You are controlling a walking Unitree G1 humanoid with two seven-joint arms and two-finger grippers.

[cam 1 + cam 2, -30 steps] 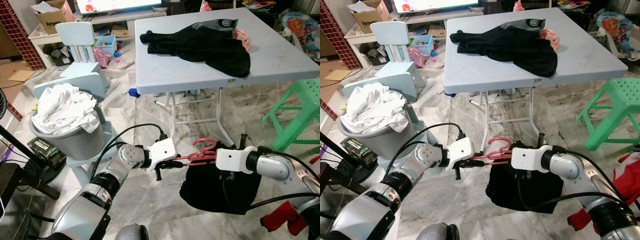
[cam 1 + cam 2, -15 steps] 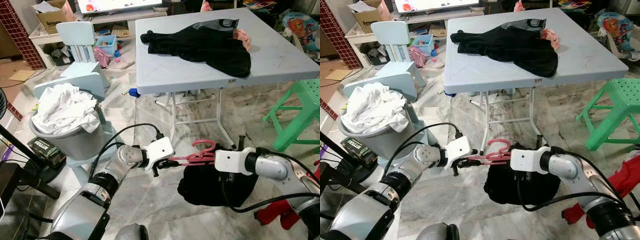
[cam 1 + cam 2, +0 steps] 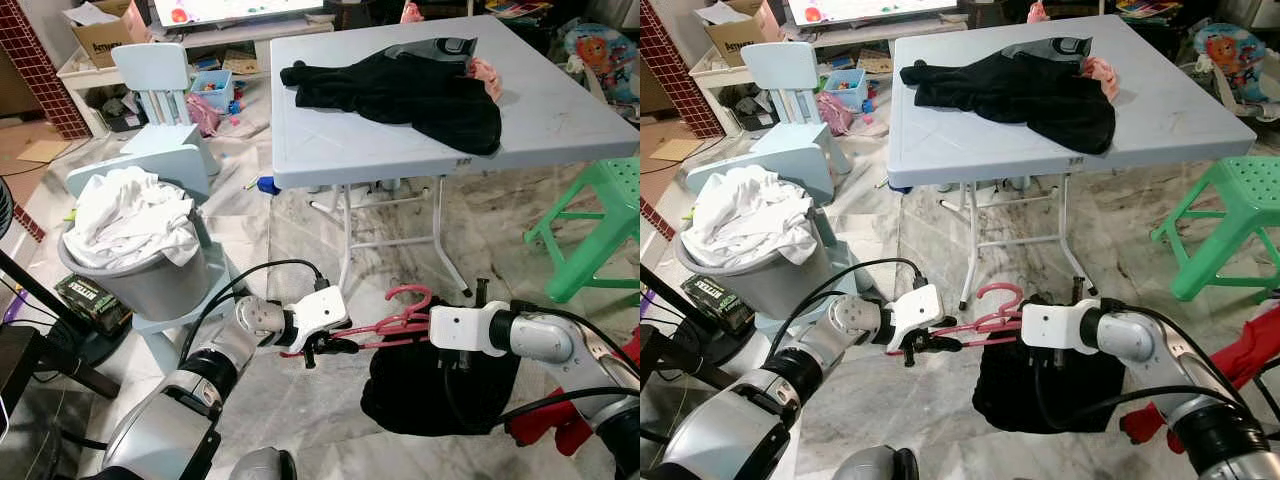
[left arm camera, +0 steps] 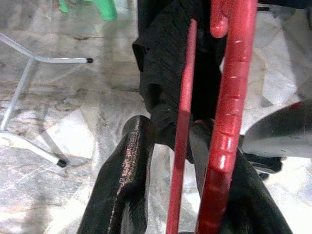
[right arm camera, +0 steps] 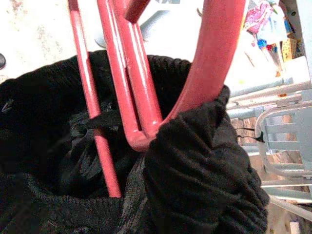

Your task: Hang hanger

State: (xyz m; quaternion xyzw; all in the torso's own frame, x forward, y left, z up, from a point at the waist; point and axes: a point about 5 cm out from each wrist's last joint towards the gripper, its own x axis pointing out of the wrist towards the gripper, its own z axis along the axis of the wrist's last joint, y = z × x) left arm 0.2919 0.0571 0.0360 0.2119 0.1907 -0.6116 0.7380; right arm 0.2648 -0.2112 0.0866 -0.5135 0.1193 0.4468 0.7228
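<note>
A pink-red plastic hanger (image 3: 395, 322) hangs low over the marble floor in front of the table, spanning between my two arms and tilted down toward my left. My left gripper (image 3: 335, 346) is open around its left arm; in the left wrist view the red bars (image 4: 226, 112) lie between my black fingers (image 4: 124, 185). A black garment (image 3: 430, 390) is draped from the hanger's right half and sags toward the floor. My right gripper (image 3: 428, 325) sits at the hanger's neck by the hook (image 3: 408, 295), wrapped in the black cloth (image 5: 195, 170).
The pale folding table (image 3: 560, 130) stands just ahead with black clothes (image 3: 400, 90) piled on it. A grey bucket of white laundry (image 3: 135, 215) is at my left, beside a light blue child's chair (image 3: 160, 90). A green stool (image 3: 600, 220) stands at the right.
My left gripper has barely moved, and the hanger still slopes down to the left. The right arm and garment have barely shifted.
</note>
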